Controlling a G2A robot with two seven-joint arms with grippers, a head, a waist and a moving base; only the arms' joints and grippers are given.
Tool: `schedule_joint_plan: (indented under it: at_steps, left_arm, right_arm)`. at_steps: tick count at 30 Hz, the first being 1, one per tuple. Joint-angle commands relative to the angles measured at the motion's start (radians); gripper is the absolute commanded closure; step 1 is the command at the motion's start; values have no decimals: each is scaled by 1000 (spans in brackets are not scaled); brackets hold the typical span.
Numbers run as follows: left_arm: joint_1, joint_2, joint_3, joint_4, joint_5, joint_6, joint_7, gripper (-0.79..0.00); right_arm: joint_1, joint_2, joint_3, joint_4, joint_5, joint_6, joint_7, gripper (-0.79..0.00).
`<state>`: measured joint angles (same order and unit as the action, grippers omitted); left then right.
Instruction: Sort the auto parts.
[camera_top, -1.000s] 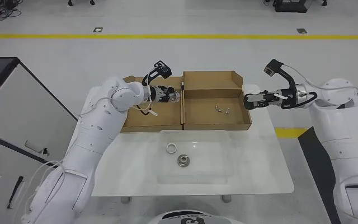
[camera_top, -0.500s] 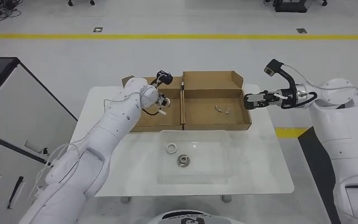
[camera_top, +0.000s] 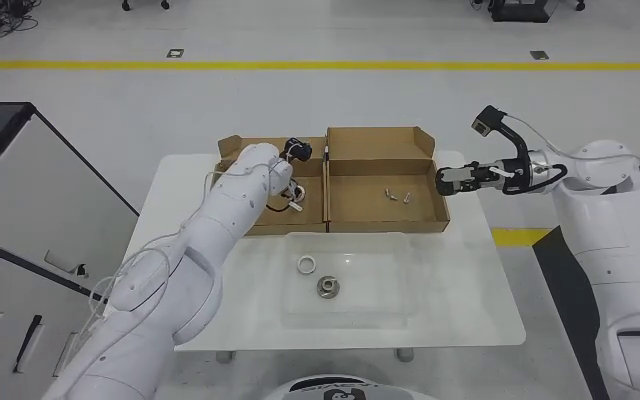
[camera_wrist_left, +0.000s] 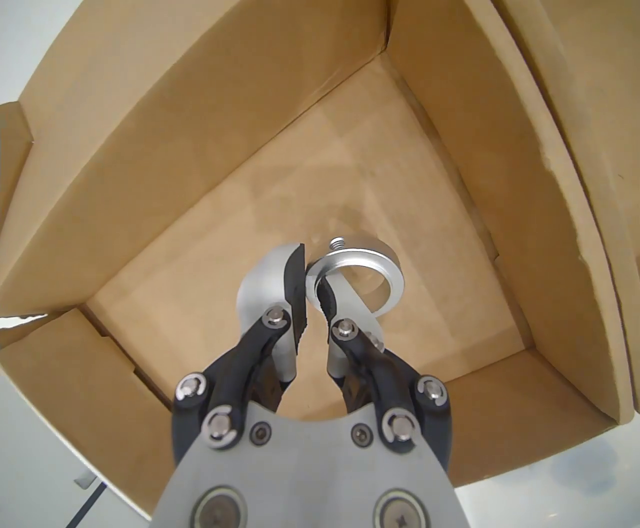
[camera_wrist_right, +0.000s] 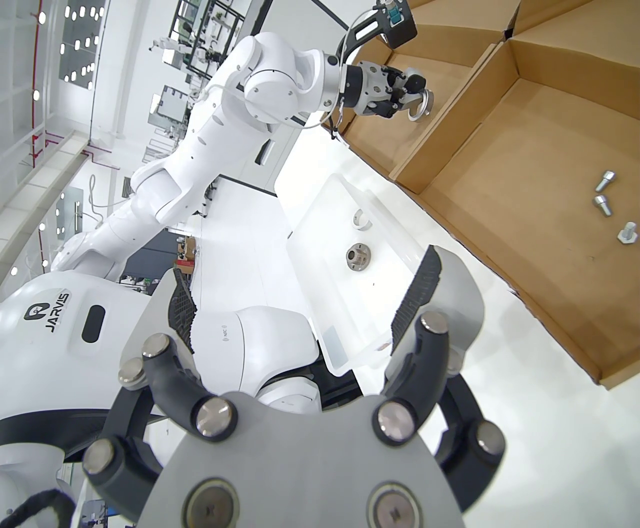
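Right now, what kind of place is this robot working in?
Probably an industrial hall or workshop: a yellow line on the painted floor, and a white table holding cardboard boxes with metal bolts inside one.

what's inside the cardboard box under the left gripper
The cardboard box floor looks bare; the left gripper holds a metal ring above it. The patch of floor beneath gripper and ring is hidden.

You've got two cardboard boxes, three bolts, one clear tray, one white ring, one metal hub and one metal ring with a screw
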<state>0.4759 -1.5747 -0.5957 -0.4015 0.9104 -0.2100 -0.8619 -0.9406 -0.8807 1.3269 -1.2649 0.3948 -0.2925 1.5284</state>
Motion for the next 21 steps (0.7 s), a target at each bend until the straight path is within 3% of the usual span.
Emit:
schedule_joint_plan:
  at_steps: [1,5,8,10,12,15,18,21]
  left_arm:
    - [-6,-10,4,24,-1,-7,4,-15]
    - [-17,-28,10,65,-3,-22,16,-237]
    - [-25,-39,11,91,-2,-29,25,-332]
    - [-30,-45,12,104,-2,-33,28,-443]
    - [-33,-50,12,116,-2,-37,32,-385]
    - [-41,-55,9,131,-5,-38,41,-369]
    - [-55,-57,-1,145,-17,-41,55,-403]
    - [-77,-54,-12,156,-25,-54,70,-600]
  right_arm:
    - [0,0,0,0,0,0,0,-785]
    - [0,0,0,0,0,0,0,-785]
    - [0,0,0,0,0,0,0,-785]
    - [0,0,0,0,0,0,0,-785]
    - [0,0,0,0,0,0,0,-785]
    - [0,0,0,0,0,0,0,-785]
    - [0,0,0,0,0,0,0,-785]
    - [0,0,0,0,0,0,0,-785]
